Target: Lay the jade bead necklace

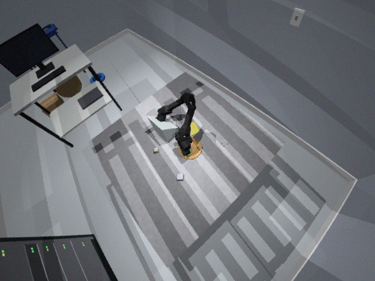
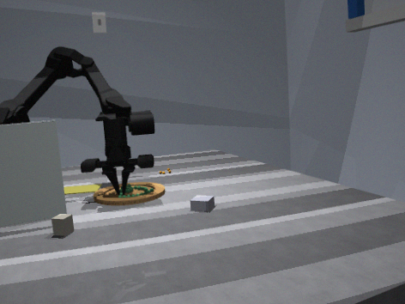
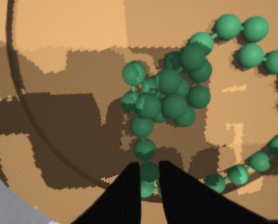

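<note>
The round wooden bead board (image 1: 199, 152) (image 2: 129, 201) (image 3: 75, 25) lies flat, with a dark curved groove near its rim. The jade bead necklace (image 2: 148, 190) (image 3: 175, 106) lies on it. Several beads are heaped inside the groove's ring, near the centre in the wrist view. A strand at the lower right of that view runs along the groove; whether it sits down in it is unclear. My gripper (image 1: 186, 152) (image 2: 121, 193) (image 3: 148, 170) points down at the board, its fingertips closed around a bead of the necklace below the heap. The fingers hide part of the groove there.
A pale upright panel (image 1: 164, 127) (image 2: 30, 173) stands beside the arm. A yellow sheet (image 1: 194, 128) (image 2: 82, 189) lies behind the board. A cream cube (image 1: 156, 150) (image 2: 63, 225), a lavender block (image 1: 179, 177) (image 2: 202, 203) and small orange pieces (image 2: 162, 173) lie around it.
</note>
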### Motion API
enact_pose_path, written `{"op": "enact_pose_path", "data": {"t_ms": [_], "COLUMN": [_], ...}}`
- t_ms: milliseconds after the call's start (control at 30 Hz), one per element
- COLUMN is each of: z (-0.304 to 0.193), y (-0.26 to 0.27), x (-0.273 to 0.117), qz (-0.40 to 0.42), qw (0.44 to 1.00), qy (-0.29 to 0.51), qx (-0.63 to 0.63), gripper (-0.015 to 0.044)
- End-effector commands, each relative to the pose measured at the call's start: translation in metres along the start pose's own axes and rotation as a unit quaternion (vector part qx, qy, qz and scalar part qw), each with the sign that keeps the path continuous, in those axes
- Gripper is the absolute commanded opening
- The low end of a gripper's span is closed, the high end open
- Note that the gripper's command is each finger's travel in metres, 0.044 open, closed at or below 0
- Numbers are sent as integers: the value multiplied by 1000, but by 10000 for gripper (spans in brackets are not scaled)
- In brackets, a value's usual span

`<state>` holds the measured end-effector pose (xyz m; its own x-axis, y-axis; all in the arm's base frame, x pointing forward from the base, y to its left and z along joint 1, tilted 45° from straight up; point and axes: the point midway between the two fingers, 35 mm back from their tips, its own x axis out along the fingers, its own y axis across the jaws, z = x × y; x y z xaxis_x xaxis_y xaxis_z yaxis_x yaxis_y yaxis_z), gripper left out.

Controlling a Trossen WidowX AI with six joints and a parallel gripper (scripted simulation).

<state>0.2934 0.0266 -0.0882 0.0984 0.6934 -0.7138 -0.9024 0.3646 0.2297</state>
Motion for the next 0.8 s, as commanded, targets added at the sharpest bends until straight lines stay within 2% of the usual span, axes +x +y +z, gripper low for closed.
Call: {"op": "enact_pose_path", "data": {"t_ms": [0, 767], "z": [0, -8], "y": [1, 14], "x": [-4, -5], "qz": [1, 2], "qw": [1000, 1000], "qy": [-2, -3], "qx": [3, 5], "gripper": [0, 0]}}
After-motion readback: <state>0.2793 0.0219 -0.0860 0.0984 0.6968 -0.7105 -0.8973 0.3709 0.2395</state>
